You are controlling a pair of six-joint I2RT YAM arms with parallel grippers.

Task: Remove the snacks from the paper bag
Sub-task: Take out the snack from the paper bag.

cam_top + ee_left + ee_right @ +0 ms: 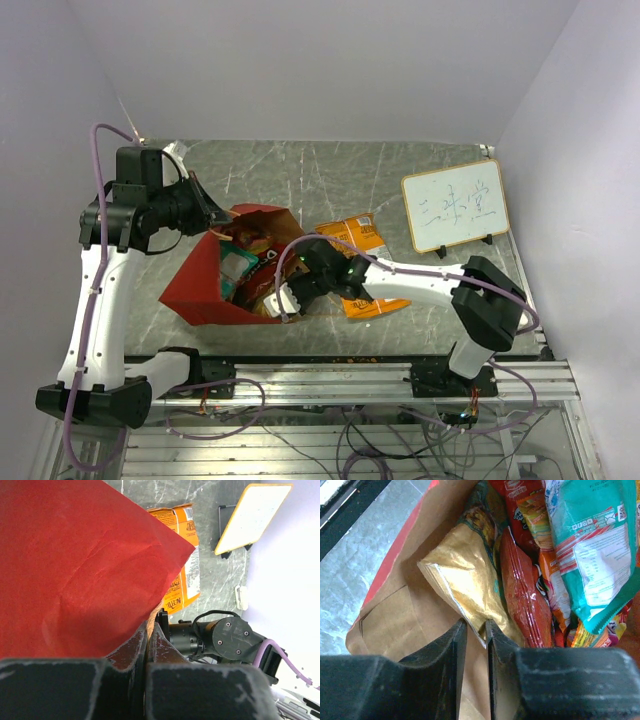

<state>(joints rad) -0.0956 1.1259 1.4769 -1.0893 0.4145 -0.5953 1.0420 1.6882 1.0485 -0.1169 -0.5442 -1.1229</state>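
Nearest the bases, the right gripper (475, 626) is parked right at the mouth of the paper bag (200, 285). Its fingers are squeezed down to a thin slot and look to be nipped onto the lower corner seam of a gold packet (465, 580), so a grab seems to be underway. Packed in just beside that one, a red packet (522, 600) and a teal packet (590, 540) can be seen, with more orange and yellow bits wedged under them, so a fair pile is left inside. The bag is lying on its side toward the left of the table (300, 170). Its long axis is judged to run roughly left to right, closed end to the left, and the mouth is pointed right and tipped up a bit so the kraft lining is shown. Further back, the bag's twisted paper handle is pinched by the left gripper (149, 632), jaws pressed together on it, which is probably what keeps the mouth propped open. Out on the stone, an orange packet (355, 235) has been laid just right of the bag. It is half hidden under the right arm, so call it one out and most of the job left. A whiteboard (455, 208) is propped at the far right.
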